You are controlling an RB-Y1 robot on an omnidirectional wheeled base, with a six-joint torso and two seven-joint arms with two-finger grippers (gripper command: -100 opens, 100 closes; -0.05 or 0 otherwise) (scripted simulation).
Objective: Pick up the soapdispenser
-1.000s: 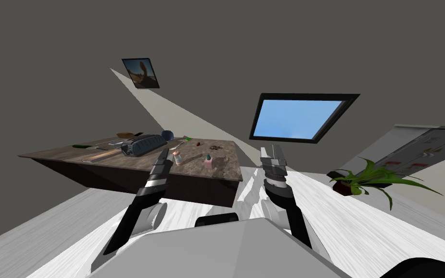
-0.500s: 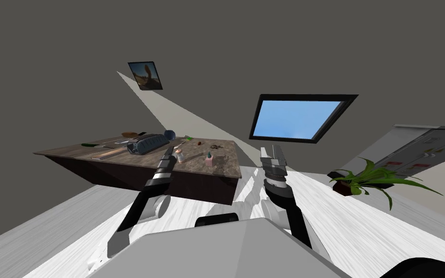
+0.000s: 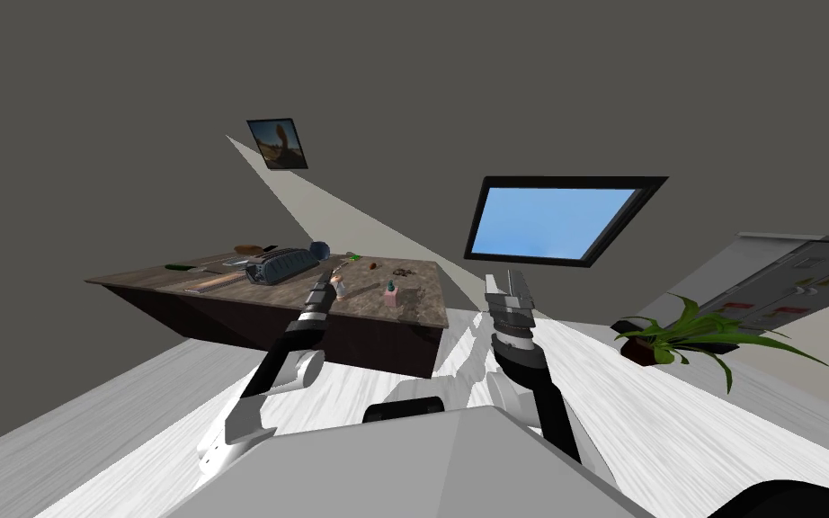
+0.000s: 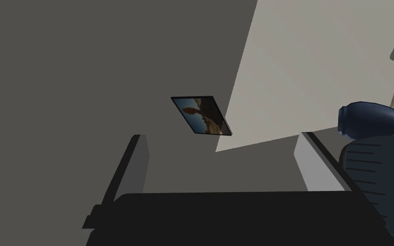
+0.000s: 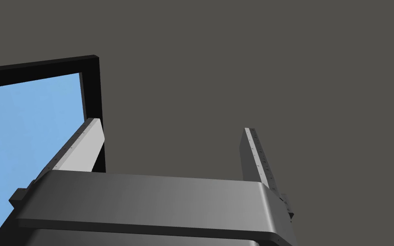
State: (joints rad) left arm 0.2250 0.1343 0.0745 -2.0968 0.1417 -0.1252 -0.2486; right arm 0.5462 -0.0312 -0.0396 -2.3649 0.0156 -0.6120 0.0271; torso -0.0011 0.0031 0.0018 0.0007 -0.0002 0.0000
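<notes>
My left claw, fingers apart, has reached out to the flat brown table, closer to the small pink soap bottle on its right. My right claw waits, fingers apart.

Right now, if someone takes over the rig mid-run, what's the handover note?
Left hand: open, empty, reached out over the table, next to a small pale bottle.
Right hand: open, empty, raised off the table's right end.
Soap dispenser: pink with a dark top, upright on the table near its right end, to the right of the left hand and apart from it.
Done: left arm is at the table, no grasp.
Left: bring the hand around the dispenser, close, lift.
</notes>
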